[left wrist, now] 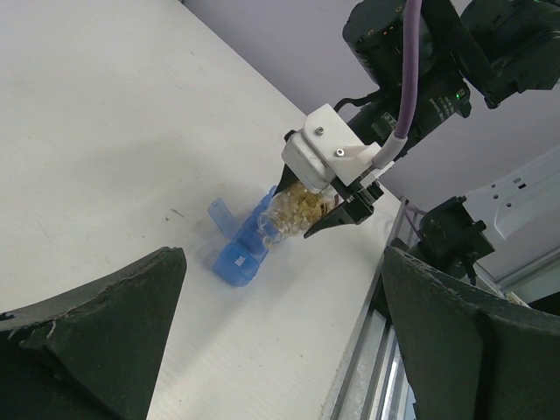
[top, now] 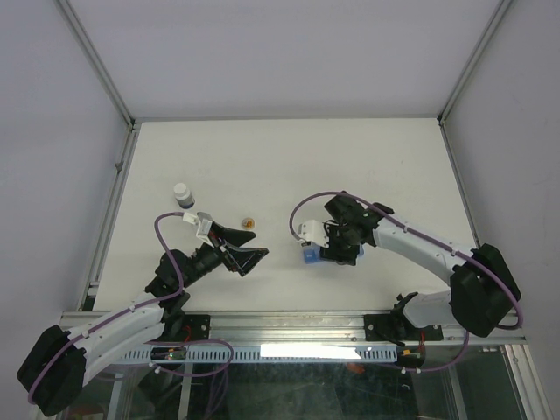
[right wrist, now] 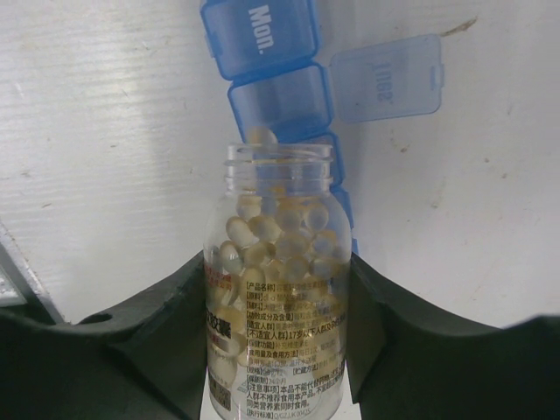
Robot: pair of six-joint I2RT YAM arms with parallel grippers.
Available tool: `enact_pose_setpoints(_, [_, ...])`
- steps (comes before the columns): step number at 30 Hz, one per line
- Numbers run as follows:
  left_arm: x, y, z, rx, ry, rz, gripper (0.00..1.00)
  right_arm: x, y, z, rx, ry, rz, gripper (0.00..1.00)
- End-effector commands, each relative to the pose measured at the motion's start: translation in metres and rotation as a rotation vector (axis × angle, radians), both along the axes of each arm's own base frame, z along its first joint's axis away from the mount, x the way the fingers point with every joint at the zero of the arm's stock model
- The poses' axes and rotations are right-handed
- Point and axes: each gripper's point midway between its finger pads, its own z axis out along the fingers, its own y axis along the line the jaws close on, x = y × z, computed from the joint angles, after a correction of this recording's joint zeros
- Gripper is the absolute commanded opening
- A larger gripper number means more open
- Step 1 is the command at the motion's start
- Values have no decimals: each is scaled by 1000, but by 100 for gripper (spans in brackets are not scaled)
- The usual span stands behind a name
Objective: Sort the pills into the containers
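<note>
Now the right gripper [right wrist: 276,289] squeezes a clear bottle [right wrist: 278,350] of pale pills [right wrist: 262,236] at the blue pill box [right wrist: 278,101].
Closest, its two black jaws press the bottle's sides. The bottle's open mouth points to 12 o'clock. The pill box starts beneath the bottle and runs on toward 12 o'clock on the white table [right wrist: 105,131]. One little lid [right wrist: 385,77] hangs open at 1 o'clock. The "Mon." lid [right wrist: 262,35], farthest off, is shut. The left gripper [left wrist: 282,289] hangs with jaws spread wide, holding nothing, and the pill box lies well ahead of them.

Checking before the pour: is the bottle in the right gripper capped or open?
Open. The bottle has a bare threaded mouth, no cap, with pills visible inside.
</note>
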Motion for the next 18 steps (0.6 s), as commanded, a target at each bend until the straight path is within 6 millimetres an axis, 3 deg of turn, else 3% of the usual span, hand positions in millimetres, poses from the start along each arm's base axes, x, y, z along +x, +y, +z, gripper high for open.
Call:
enact_pose_setpoints(1, [2, 4, 8, -26, -45, 20, 99, 20, 3, 8, 23, -114, -10, 0])
enact_pose_setpoints(3, [2, 3, 7, -19, -39, 19, 99, 3, 15, 18, 52, 12, -7, 0])
enact_pose_setpoints(6, [2, 3, 6, -19, -42, 18, 99, 15, 9, 12, 34, -88, -3, 0])
enact_pose_setpoints(10, [2, 3, 8, -19, -44, 17, 99, 9, 6, 2, 8, -20, -8, 0])
enact_pose_setpoints(15, [3, 4, 7, -16, -43, 25, 99, 5, 22, 28, 116, -40, 18, 0])
enact_pose_setpoints(18, [4, 4, 8, -18, -48, 26, 99, 13, 5, 6, 16, -70, -2, 0])
